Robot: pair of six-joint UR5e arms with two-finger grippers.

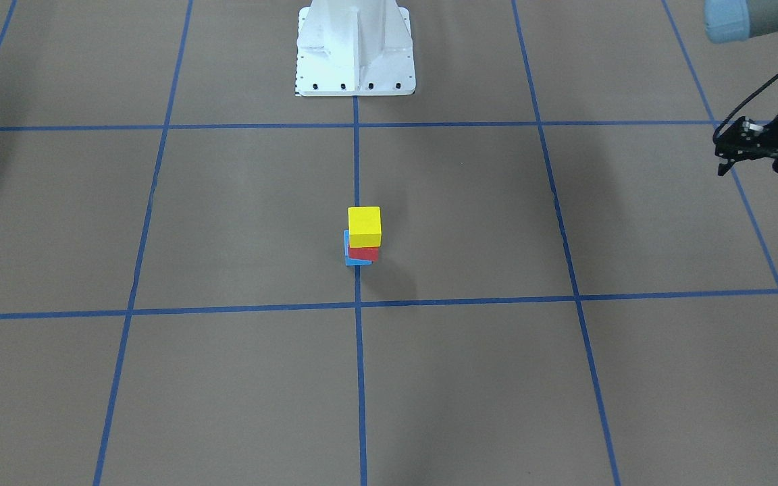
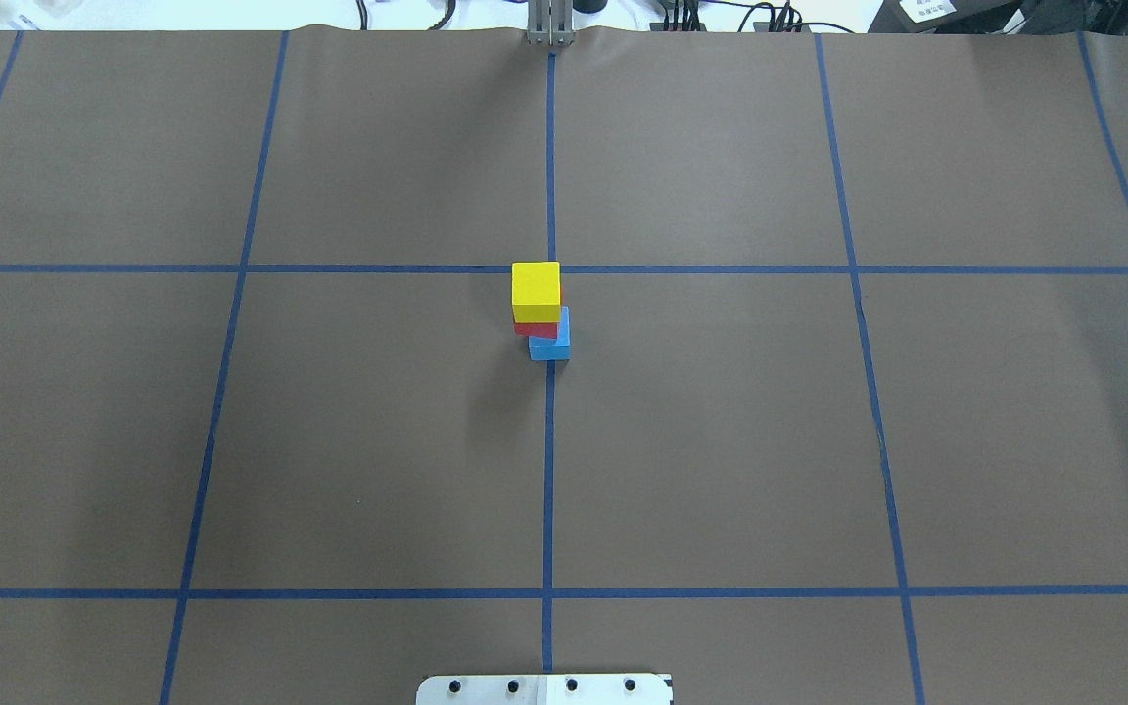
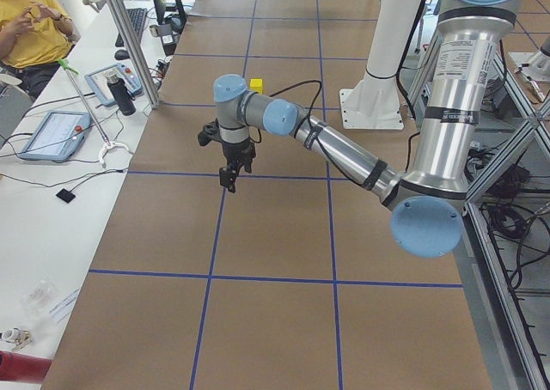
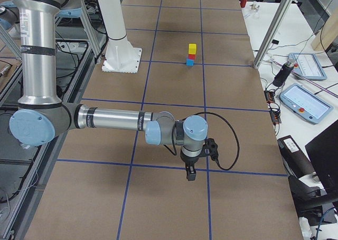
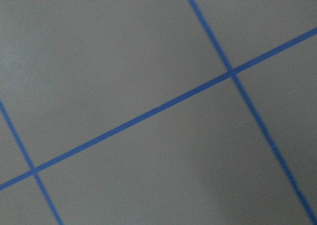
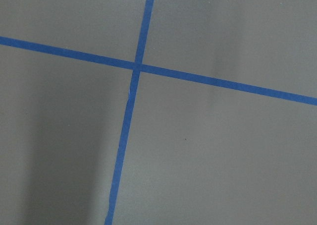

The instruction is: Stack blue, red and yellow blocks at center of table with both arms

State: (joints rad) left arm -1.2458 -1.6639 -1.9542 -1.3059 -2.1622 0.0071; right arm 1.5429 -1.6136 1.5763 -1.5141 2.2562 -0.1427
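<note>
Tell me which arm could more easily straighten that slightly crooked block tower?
Probably the left. The left gripper hangs at the front view's edge, nearer the tower; the right gripper shows only in a side view, farther off.

Soft, even light from above, no glare on the matte table (image 2: 721, 441). A faint shadow spreads beside the blocks (image 1: 364, 233). The left wrist view is slightly blurred, the fixed views crisp.
</note>
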